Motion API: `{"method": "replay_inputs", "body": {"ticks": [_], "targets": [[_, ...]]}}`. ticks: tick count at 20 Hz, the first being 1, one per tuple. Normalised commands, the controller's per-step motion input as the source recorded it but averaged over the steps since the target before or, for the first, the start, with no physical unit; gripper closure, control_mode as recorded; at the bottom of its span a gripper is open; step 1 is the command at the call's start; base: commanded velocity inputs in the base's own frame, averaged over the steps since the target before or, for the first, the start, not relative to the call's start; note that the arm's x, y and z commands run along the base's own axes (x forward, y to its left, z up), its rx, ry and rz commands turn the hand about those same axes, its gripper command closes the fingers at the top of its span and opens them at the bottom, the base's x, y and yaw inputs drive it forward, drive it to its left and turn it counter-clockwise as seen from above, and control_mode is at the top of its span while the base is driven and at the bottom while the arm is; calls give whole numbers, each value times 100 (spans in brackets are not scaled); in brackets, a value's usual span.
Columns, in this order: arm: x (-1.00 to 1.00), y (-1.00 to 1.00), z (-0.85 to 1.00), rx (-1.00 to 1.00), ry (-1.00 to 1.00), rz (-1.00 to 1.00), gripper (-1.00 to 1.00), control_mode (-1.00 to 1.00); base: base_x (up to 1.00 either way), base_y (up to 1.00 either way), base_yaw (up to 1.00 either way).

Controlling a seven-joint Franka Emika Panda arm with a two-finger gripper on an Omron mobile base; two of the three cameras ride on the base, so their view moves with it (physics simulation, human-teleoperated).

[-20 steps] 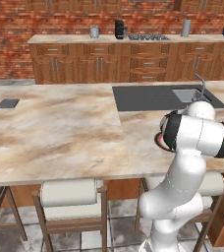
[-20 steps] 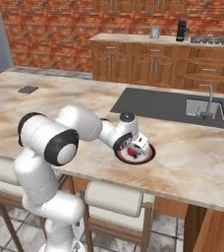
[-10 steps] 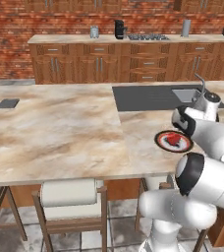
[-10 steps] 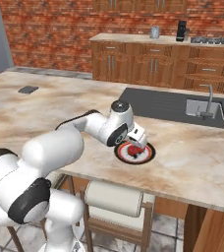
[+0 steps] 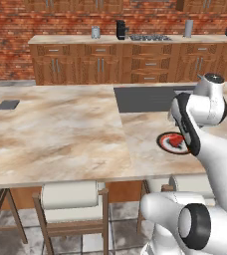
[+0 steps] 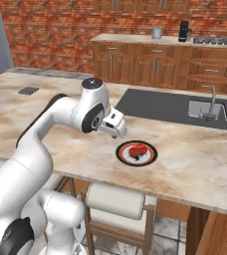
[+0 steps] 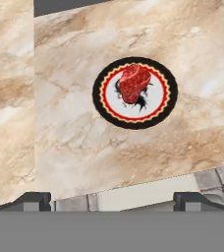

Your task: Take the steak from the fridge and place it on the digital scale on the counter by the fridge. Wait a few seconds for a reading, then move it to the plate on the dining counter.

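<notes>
The steak (image 7: 133,82) lies on the plate (image 7: 155,110) on the worktop (image 6: 195,164), nothing touching it. The gripper (image 6: 116,130) hangs above and beside it, jaws spread and empty. The last step looks done; nothing seems left.

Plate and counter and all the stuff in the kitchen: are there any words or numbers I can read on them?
None can be read anywhere.
The plate has only a red and yellow zigzag ring, no letters.
The steak on it has no label.
The dining counter shows only marble veins.
The small things on the far counter are too small and blurred to tell.
</notes>
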Motion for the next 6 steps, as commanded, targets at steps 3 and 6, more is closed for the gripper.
{"method": "replay_inputs", "body": {"ticks": [3,6], "targets": [[-80,81,72,0,16,5,-100,-100,0,0,0],[-88,78,59,0,14,3,-100,-100,0,0,0]]}}
